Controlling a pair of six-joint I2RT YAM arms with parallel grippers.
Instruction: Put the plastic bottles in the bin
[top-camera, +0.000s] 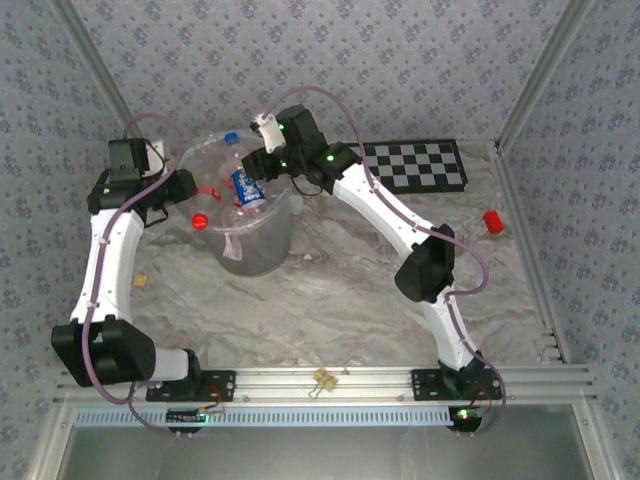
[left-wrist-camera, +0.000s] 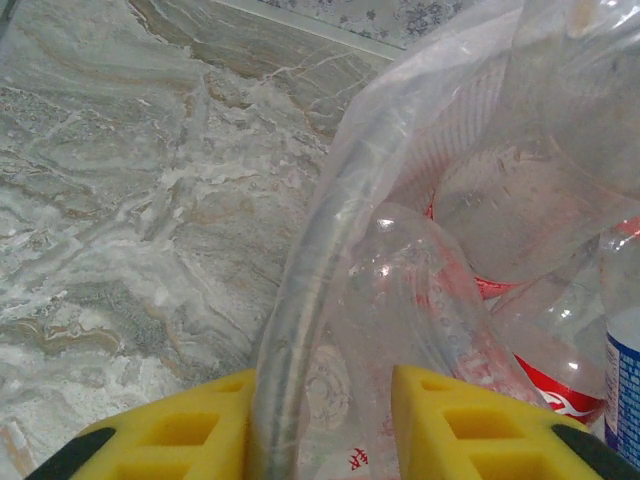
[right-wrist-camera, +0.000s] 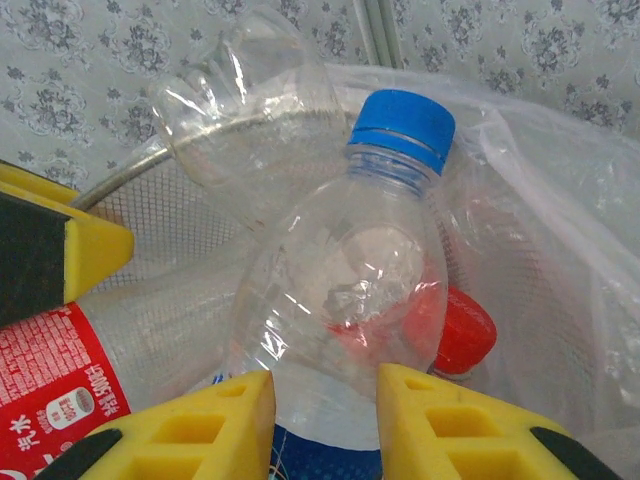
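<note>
The right gripper is closed on a blue-capped bottle, its yellow fingers pressed to either side of the clear body just above a blue label. In the top view the label shows white marks, too small to read. The held bottle sits within the outline of the bin's mouth, above the other bottles lying inside, its cap pointing away from the wrist.

In the right wrist view the right gripper holds the blue-capped bottle in front of the bin's frosted wall. Beside it on the left lies a red-label bottle printed with white Chinese characters and a figure that looks like 500. A red cap of another bottle shows just behind the held one on the right. A clear bottle with no readable label lies against the far rim.

The left gripper is at the bin's left rim. In its wrist view the left gripper has one finger outside the bin's rim and one inside it, with the rim and the end of a crumpled clear bottle between them. I cannot tell whether it is gripping. Deeper in lies a red label with white script, cut off, and a blue label at the edge.

On the table, a loose red cap lies well to the right, and a checkerboard lies at the back.
</note>
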